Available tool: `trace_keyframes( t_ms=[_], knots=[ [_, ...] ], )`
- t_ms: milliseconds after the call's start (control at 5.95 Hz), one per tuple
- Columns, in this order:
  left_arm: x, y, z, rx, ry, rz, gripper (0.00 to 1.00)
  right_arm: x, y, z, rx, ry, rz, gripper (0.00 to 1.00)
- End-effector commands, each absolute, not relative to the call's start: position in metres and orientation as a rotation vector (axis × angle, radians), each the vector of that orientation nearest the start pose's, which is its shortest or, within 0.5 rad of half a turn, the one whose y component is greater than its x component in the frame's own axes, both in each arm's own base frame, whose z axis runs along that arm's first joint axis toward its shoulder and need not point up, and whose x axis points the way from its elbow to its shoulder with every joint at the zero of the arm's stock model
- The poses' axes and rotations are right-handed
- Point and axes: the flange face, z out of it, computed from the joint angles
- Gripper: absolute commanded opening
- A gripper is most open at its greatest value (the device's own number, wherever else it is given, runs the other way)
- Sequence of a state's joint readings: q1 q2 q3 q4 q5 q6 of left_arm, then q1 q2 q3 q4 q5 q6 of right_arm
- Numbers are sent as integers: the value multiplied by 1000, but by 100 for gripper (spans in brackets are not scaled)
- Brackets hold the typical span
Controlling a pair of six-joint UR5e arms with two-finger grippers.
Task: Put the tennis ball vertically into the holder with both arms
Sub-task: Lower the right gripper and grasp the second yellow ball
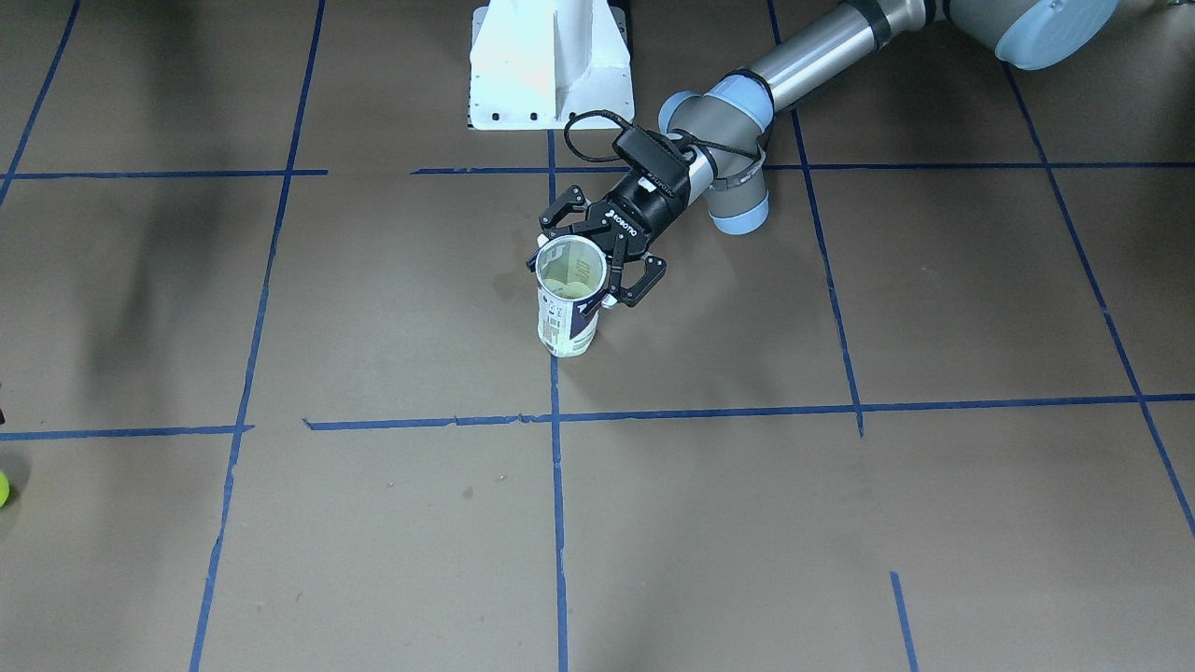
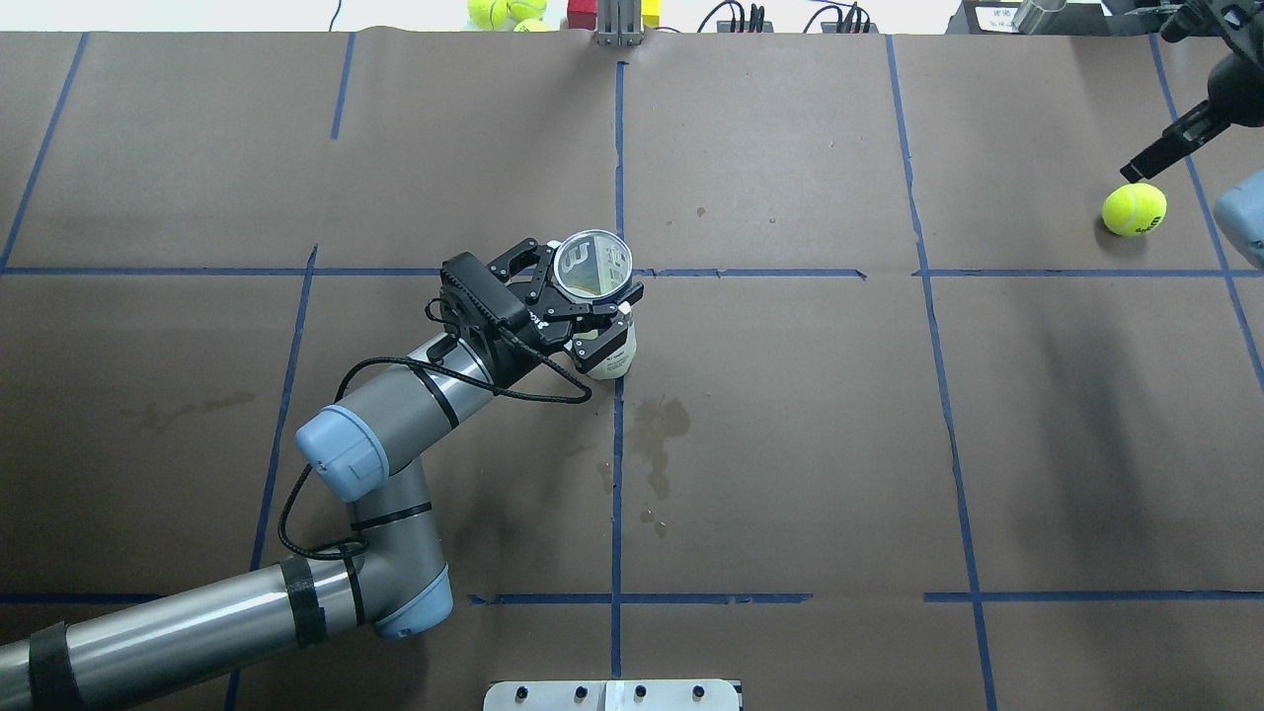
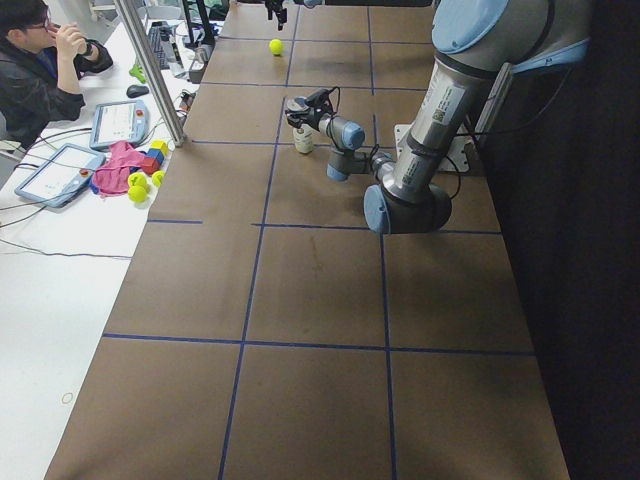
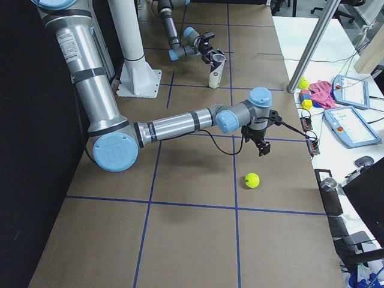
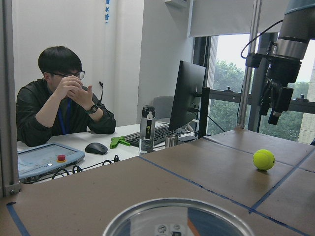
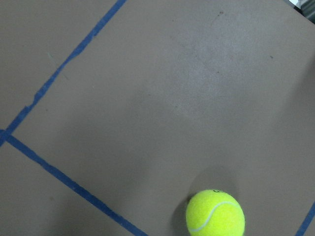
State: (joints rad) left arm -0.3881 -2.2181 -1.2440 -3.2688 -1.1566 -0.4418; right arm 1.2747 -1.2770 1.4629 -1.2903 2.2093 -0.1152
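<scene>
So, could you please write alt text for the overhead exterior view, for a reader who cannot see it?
The left arm's black two-finger tool grips an upright clear plastic tennis-ball can near the centre of a brown table gridded with blue tape. At far right, a yellow-green tennis ball lies just below the right arm's tool.

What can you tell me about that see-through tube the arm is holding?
The holder is a clear plastic can with a white and navy label and a metal-rimmed round mouth facing up. It stands upright on the brown table, apparently empty. The left tool grips it near the rim, one finger either side.
</scene>
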Motion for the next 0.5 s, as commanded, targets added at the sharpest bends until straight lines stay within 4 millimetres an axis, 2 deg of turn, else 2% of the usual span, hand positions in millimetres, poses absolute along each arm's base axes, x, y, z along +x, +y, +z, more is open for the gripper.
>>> trace_keyframes(
  t_ms=[0, 336],
  knots=[
    [552, -414, 249, 1538, 1246, 61, 88, -117, -634, 598, 451, -672, -557, 99],
    [552, -413, 250, 1536, 1246, 62, 88, -118, -639, 618, 446, -625, -549, 99]
  ],
)
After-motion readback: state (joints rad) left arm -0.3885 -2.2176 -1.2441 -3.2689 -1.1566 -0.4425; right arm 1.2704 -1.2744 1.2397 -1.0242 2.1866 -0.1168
